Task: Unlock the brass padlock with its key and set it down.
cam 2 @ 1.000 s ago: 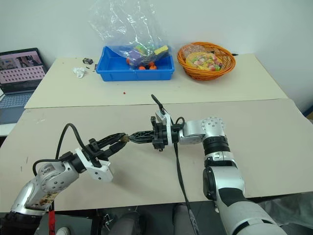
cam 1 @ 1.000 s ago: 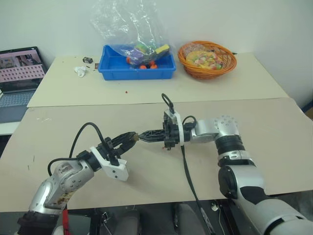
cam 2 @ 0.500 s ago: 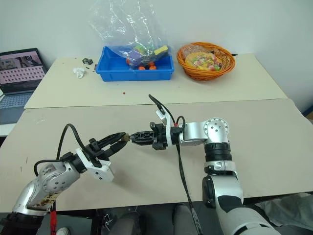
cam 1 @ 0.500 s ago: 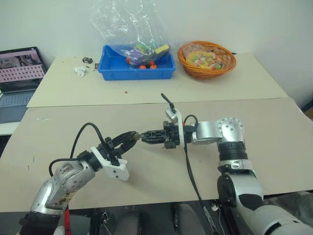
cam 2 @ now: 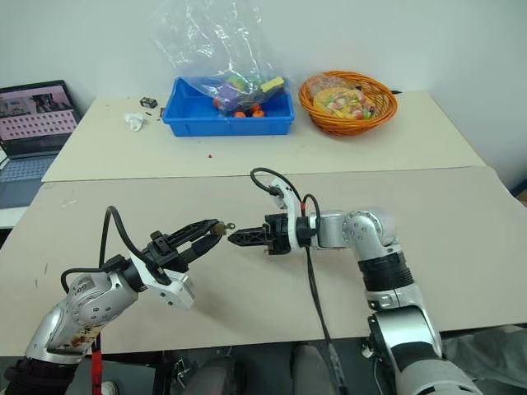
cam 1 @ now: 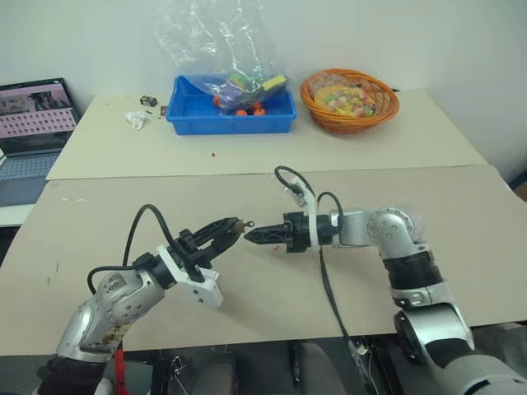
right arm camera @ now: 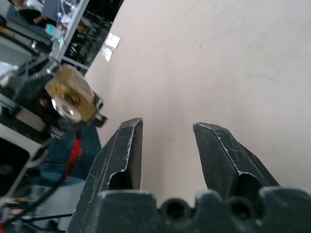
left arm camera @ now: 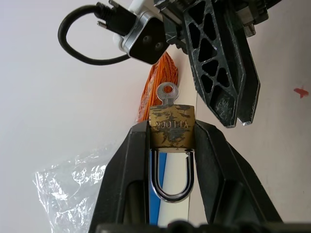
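My left gripper [cam 1: 228, 230] is shut on the brass padlock [left arm camera: 172, 125], its two fingers pressing the body's sides above the table. The silvery shackle [left arm camera: 170, 187] loops back between the fingers. The key [left arm camera: 167, 93] sticks out of the padlock's free end, its ring head showing. My right gripper [cam 1: 250, 236] points at the padlock from the right, a short gap away. It is open, with nothing between its fingers [right arm camera: 127, 145]. From the right wrist view the padlock [right arm camera: 73, 92] shows off to one side of those fingers.
At the back of the far table stand a blue bin [cam 1: 230, 115] with toys and a plastic bag, and an orange basket [cam 1: 350, 92]. A laptop [cam 1: 33, 123] sits at the far left. A white scrap [cam 1: 135, 118] lies near the bin.
My right gripper has opened, let go of the key, rolled and drawn back a little to the right. The key stays in the padlock. My left gripper has kept its hold.
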